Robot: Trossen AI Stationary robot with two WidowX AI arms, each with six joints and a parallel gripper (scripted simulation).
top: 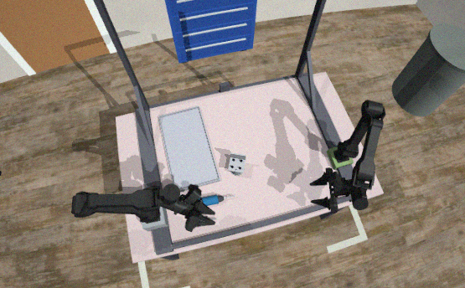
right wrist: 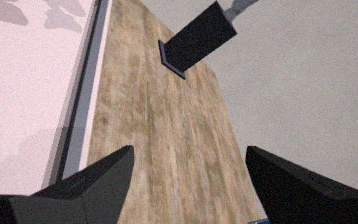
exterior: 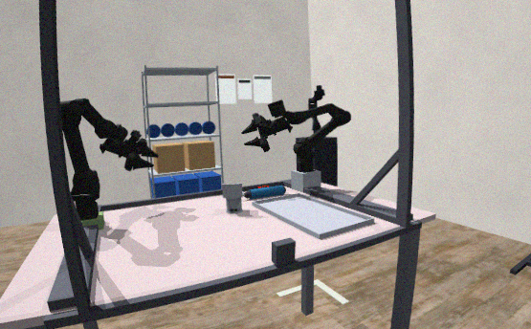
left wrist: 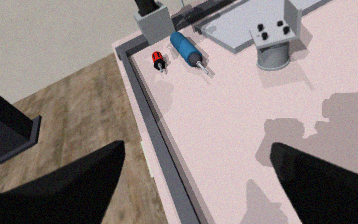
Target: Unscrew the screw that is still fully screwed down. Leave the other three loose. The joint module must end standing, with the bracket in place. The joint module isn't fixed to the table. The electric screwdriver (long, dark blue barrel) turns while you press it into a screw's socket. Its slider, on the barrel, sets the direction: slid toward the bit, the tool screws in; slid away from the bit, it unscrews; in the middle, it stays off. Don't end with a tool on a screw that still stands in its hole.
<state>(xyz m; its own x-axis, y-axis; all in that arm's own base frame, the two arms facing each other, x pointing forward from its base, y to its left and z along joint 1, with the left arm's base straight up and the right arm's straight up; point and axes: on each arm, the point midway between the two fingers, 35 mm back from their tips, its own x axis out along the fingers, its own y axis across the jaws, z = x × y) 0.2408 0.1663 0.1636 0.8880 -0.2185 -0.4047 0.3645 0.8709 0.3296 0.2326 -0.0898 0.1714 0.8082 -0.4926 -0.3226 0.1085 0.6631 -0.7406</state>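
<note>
In the top view, the joint module stands on the surface, right of the tray. The blue screwdriver lies nearer. The left gripper is wide, the right gripper somewhat narrower, both holding nothing.

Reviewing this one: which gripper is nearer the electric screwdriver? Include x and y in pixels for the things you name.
Left. The left gripper hangs above the electric screwdriver's (top: 211,199) (exterior: 267,192) (left wrist: 185,48) side of the table; the right gripper is over the opposite side.
</note>
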